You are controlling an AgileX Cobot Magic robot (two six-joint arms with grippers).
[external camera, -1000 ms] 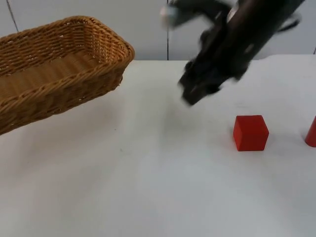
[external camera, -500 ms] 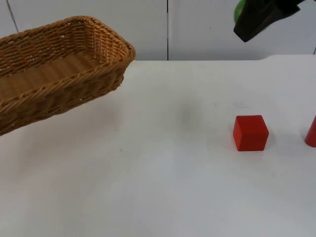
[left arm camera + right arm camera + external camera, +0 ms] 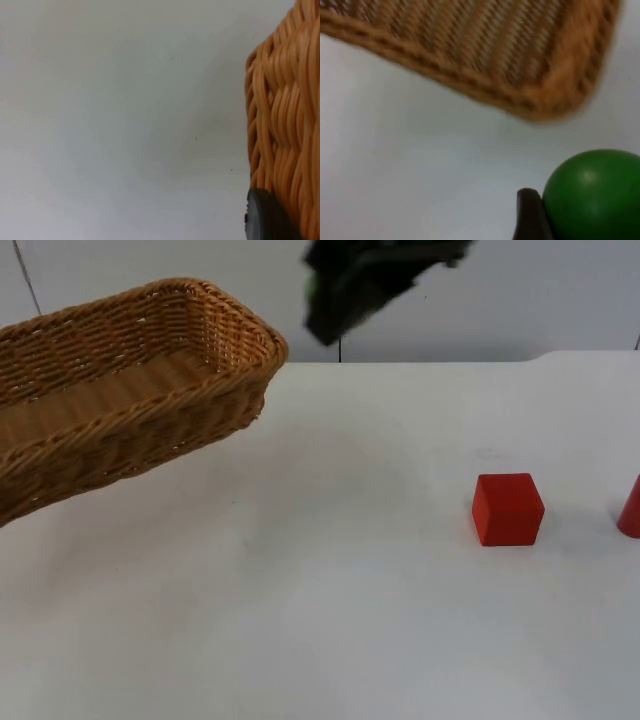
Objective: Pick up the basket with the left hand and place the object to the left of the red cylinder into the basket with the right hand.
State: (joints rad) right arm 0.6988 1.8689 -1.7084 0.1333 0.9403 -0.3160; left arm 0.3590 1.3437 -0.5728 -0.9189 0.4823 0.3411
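My left tool point(image 3: 265, 220) grips the basket point(image 3: 120, 390), lifted clear of the table point(image 3: 330, 590). My right tool point(image 3: 345, 290) clamps the green ball point(image 3: 592, 195), near the basket's end. Next: carry it over the rim, then release.

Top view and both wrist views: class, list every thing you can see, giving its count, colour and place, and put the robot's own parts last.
Basket: one, tan wicker, held tilted above the table's left side.
Green ball: one, green, in the right gripper, near the basket's corner.
Red cube: one, red, on the table right of centre.
Red object: one, red, at the table's right edge, cut off by the picture.
Table: one, white, ending at a grey wall.
Left gripper: one, black, at the basket's wall.
Right gripper: one, black, raised just right of the basket.
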